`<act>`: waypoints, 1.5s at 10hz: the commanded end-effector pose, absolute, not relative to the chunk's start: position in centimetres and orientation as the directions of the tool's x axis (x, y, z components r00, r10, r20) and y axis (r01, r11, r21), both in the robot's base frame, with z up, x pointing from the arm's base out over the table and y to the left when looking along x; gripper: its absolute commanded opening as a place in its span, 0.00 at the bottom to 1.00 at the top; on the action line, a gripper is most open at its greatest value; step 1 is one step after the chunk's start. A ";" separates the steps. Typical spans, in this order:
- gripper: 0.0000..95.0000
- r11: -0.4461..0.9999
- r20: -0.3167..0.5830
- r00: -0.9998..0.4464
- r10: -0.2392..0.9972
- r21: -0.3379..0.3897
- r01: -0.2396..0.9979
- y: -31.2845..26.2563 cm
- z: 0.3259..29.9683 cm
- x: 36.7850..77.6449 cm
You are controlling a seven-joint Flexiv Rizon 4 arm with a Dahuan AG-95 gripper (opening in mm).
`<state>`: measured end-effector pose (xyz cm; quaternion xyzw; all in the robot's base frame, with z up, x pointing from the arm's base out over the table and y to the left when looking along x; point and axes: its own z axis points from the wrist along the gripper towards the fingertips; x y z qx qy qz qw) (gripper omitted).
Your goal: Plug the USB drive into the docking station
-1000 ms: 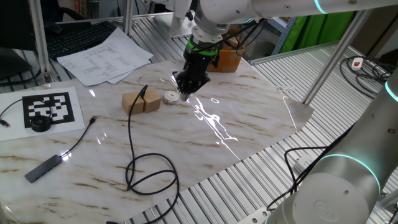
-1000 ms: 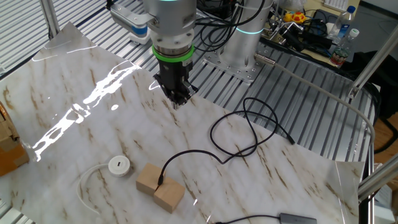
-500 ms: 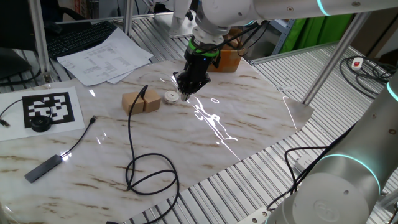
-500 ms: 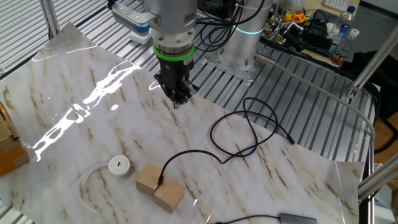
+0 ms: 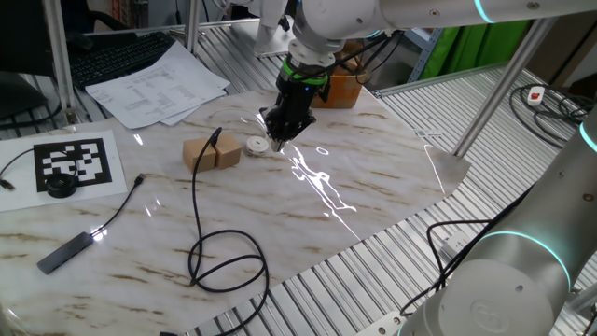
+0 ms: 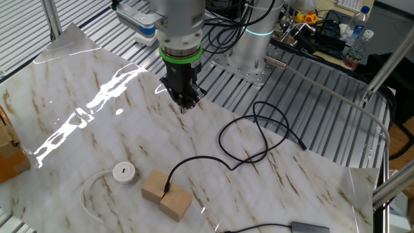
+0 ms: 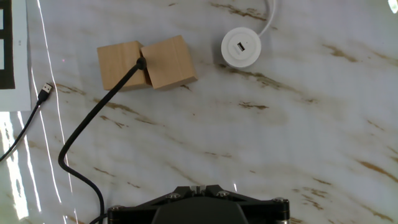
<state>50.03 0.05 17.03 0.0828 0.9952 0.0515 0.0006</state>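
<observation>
The USB drive's small black plug tip (image 7: 142,63) sits upright in the gap between two tan blocks (image 7: 165,61). Its long black cable loops away across the table (image 5: 224,261). The plug also shows in both fixed views (image 5: 216,137) (image 6: 167,188). The docking station (image 7: 241,47) is a small round white disc with a slot, lying just right of the blocks (image 5: 256,146) (image 6: 123,172). My gripper (image 5: 278,139) (image 6: 185,107) (image 7: 198,186) hangs above the table, apart from both, with its jaws together and nothing in them.
A white cable curls from the disc (image 6: 90,188). A dark flat stick (image 5: 63,252) on a thin cable lies front left, its small plug (image 7: 45,92) near a marker sheet (image 5: 79,161) with a black puck (image 5: 62,185). Papers (image 5: 154,84) and a cardboard box (image 5: 340,91) lie behind.
</observation>
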 end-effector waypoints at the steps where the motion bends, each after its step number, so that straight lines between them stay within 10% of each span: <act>1: 0.00 0.982 0.015 -0.988 0.155 0.106 0.155 0.0 17.0 50.0; 15: 0.00 0.972 0.040 -0.978 0.205 0.106 0.208 0.0 17.0 50.0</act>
